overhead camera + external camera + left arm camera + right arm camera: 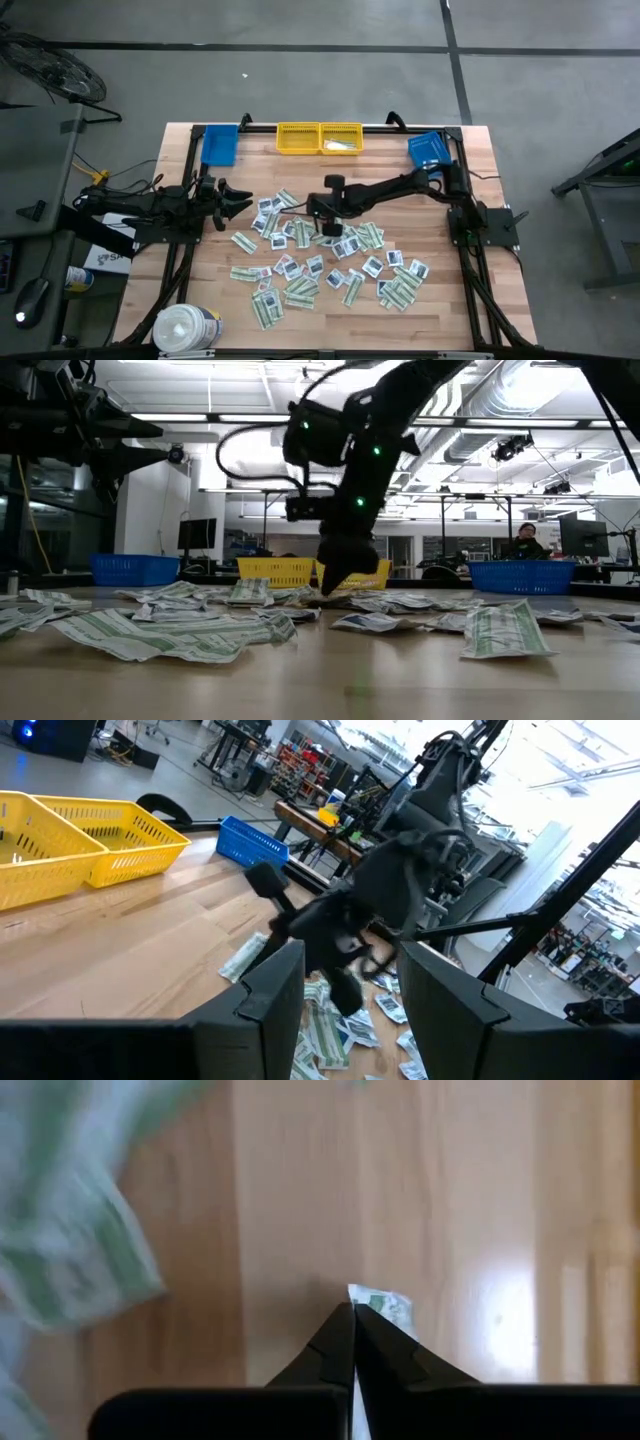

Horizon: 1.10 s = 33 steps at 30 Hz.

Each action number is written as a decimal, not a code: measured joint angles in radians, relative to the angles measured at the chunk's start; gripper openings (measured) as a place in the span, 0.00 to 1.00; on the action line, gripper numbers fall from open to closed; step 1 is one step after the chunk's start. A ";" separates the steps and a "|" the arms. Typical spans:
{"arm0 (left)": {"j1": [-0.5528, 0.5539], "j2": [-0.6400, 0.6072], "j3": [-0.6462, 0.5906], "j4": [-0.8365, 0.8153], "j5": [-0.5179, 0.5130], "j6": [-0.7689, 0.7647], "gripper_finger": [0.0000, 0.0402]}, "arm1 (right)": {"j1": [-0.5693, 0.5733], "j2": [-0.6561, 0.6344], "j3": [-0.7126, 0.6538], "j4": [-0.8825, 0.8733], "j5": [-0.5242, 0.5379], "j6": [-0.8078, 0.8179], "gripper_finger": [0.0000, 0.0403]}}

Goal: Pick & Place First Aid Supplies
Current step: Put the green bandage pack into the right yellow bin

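Observation:
The first aid supplies (320, 265) lie scattered as many flat green-white and white packets over the middle of the wooden table (480, 310). My right gripper (330, 230) hangs just above the far part of the heap, slanting down, shut on one small green-white packet (385, 1304). In the low view its fingertips (330, 588) are right over the packets. My left gripper (235, 197) waits at the table's left side, level and open, with nothing between its fingers (270, 1000). My right gripper pinches a small green-white packet between its two fingertips; only one end of it (380, 1300) sticks out beside the tips. The fingers come from above, slanting down from the table's right. The fingers hide the rest of the packet, so I cannot tell if it hangs clear.
Two yellow bins (319, 138) stand at the far edge, with a blue bin on either side (220, 143) (430, 150). A big white round tub (185, 328) sits at the near left corner. Bare wood lies between the heap and the bins.

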 joint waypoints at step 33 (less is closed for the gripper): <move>0.000 0.000 0.000 0.000 0.000 0.000 0.40 | -0.020 -0.006 0.046 -0.021 0.398 -0.321 0.00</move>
